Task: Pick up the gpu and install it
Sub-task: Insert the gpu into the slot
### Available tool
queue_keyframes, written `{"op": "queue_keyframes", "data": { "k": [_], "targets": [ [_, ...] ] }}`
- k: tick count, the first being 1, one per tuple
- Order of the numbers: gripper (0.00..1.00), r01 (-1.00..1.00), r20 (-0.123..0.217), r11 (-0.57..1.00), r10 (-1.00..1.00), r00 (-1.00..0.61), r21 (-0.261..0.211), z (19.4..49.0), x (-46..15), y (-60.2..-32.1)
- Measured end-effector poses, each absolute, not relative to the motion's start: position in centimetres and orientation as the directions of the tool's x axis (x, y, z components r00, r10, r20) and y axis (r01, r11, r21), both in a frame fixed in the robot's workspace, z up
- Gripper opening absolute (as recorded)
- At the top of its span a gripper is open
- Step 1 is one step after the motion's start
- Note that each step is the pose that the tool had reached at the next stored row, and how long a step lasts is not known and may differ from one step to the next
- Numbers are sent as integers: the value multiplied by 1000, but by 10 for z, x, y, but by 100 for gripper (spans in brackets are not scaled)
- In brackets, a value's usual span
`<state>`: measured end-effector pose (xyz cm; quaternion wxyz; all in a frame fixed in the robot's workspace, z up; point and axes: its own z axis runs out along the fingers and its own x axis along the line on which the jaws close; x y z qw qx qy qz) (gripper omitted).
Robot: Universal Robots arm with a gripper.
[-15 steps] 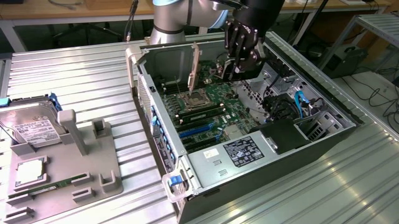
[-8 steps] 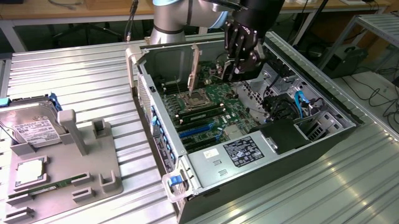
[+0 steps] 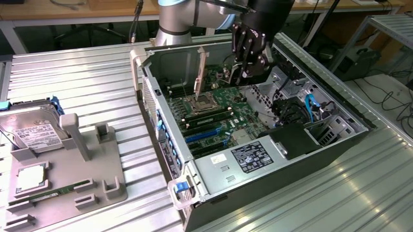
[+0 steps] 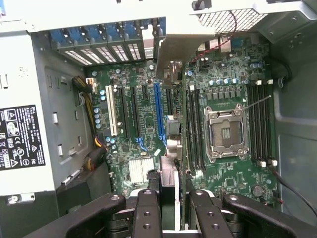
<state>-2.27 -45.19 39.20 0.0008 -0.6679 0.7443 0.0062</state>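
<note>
My gripper (image 3: 248, 67) hangs over the open computer case (image 3: 213, 179) and is shut on the gpu (image 3: 201, 72). The card's silver end bracket points toward the exterior view's left. In the wrist view the gpu (image 4: 169, 144) runs edge-on out from between my two black fingers (image 4: 147, 210), and its bracket reaches toward the case's slot openings with blue clips (image 4: 106, 32). It is held above the green motherboard (image 4: 228, 183), apart from it, roughly over the gap between the long blue slot (image 4: 157, 114) and the memory slots beside the CPU socket (image 4: 225, 131).
The case walls surround the motherboard (image 3: 223, 118). Blue cables (image 3: 310, 108) and a black drive cage (image 3: 293, 140) sit at the exterior view's right. On the grey fixture (image 3: 96, 183) at the left lie a hard drive (image 3: 36, 135), a CPU chip (image 3: 31, 178) and a memory stick (image 3: 58, 190).
</note>
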Motion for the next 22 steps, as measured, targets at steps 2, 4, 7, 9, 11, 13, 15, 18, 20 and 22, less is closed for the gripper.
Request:
{"op": "queue_keyframes", "data": {
  "k": [2, 4, 7, 9, 11, 13, 15, 18, 20, 22],
  "targets": [
    [28, -994, -9, 108, -994, -108, 8, 391, -23, -452],
    [28, -994, -9, 108, -994, -108, 9, 389, -23, -452],
    [28, -994, -9, 108, -994, -108, 11, 387, -23, -452],
    [28, -994, -9, 108, -994, -108, 12, 386, -23, -452],
    [28, -994, -7, 108, -994, -108, 11, 386, -23, -452],
    [28, -994, -7, 108, -994, -108, 11, 386, -23, -452],
    [28, -994, -7, 108, -994, -108, 11, 386, -23, -452],
    [28, -994, -7, 108, -994, -108, 12, 386, -23, -452],
    [28, -994, -7, 108, -994, -108, 14, 384, -23, -452],
    [28, -997, -7, 79, -997, -79, 14, 378, -23, -452]
  ]
}}
